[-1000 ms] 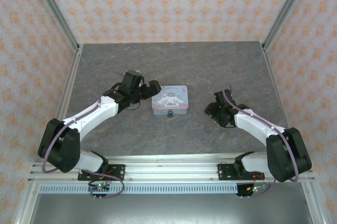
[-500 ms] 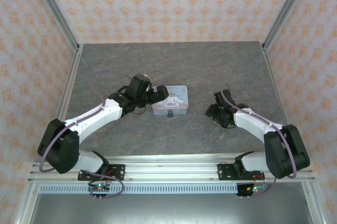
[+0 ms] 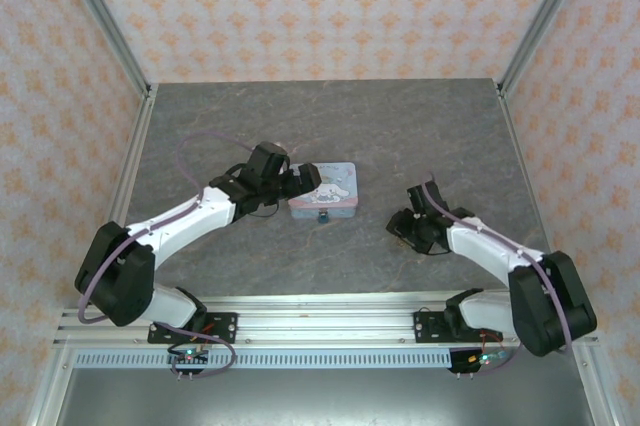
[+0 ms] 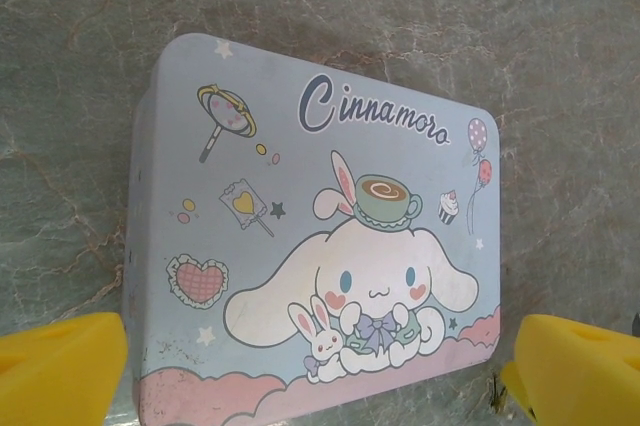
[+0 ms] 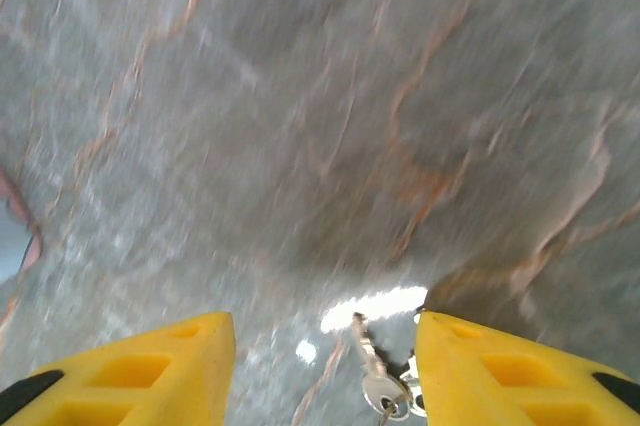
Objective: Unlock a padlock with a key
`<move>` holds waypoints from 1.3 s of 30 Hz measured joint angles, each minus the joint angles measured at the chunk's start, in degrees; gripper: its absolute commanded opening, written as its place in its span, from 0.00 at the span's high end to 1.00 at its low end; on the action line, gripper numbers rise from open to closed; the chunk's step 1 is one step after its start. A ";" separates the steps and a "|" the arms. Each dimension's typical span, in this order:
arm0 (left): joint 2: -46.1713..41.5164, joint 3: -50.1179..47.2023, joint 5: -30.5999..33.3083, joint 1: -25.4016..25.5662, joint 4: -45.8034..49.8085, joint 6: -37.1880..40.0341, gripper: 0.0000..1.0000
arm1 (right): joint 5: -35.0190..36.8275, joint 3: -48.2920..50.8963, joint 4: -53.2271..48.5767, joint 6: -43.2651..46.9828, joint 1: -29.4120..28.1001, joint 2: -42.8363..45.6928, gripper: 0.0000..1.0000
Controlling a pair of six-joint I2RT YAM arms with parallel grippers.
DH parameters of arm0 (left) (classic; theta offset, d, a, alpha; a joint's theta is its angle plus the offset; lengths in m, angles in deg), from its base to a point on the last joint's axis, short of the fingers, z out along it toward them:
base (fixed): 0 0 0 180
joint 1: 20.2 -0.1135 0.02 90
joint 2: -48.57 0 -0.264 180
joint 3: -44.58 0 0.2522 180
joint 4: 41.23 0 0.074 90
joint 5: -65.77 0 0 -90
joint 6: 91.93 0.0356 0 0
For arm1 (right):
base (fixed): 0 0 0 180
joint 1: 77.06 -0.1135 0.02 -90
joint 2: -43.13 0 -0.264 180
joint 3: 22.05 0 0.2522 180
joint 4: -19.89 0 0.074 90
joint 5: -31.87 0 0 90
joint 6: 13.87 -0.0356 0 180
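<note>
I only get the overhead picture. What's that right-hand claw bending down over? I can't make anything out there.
Observer: A small silvery key, flat on the table, between the yellow fingers of the right gripper.
Operator: Has it grabbed it?
Observer: No. The fingers stand apart, and the key lies in the gap, close to one of them.
Operator: And the left claw?
Observer: The left gripper is wide open, facing the lid of the tin, which shows a cartoon dog and the lettering "Cinnamoro".
</note>
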 measured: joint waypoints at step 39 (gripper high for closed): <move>2.80 0.55 -1.05 0.00 -0.94 0.02 0.00 | 5.55 -7.78 -12.48 8.96 -8.17 -7.91 0.73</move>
